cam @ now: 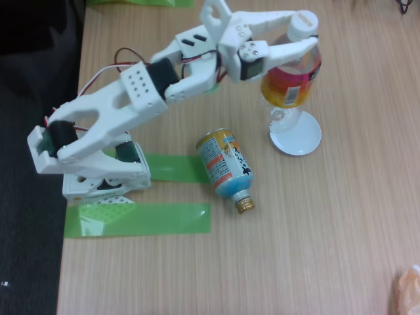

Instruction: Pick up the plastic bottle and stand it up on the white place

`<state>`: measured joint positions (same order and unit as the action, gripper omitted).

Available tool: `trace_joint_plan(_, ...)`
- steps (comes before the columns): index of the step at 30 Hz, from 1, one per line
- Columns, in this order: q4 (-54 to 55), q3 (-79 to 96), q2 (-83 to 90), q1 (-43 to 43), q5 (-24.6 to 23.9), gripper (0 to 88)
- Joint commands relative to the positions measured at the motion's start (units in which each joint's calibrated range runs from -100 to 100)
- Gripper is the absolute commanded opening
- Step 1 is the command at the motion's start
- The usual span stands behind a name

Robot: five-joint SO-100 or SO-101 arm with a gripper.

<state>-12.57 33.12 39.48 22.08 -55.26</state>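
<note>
Plastic bottle [292, 82]: seen in the upper right of the frame, held nearly upright with a slight tilt, its white cap at the top and its orange-red-yellow label band below the cap.
Bottle base: held in the air over the white place [303, 139], toward the dish's upper left part; the clear ribbed lower body is seen just above the rim.
White place: a small round dish, found right of centre in the upper half of the frame, on the wooden table [315, 236].
Gripper [303, 36]: reached in from the left across the top of the frame, clamped on the bottle just under the cap, above the label; one finger is seen behind the neck and one across its front.
Arm: white, stretched from its base at the left edge toward the upper right.
Can-bottle [225, 165]: laid on its side at the centre of the frame, gold neck pointed to the lower right, well apart from the dish.
Green tape strips [138, 218]: laid flat beside the arm's base at lower left.
</note>
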Motion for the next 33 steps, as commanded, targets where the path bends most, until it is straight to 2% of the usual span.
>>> trace_joint_plan(1, 5.71, -0.85, -3.82, -0.45, -0.19, 8.1)
trace_joint_plan(7, 14.72, -0.94, -10.96, -0.37, -0.13, 8.1)
trace_joint_plan(33, 20.47, -1.12, -22.13, -0.23, 0.39, 8.0)
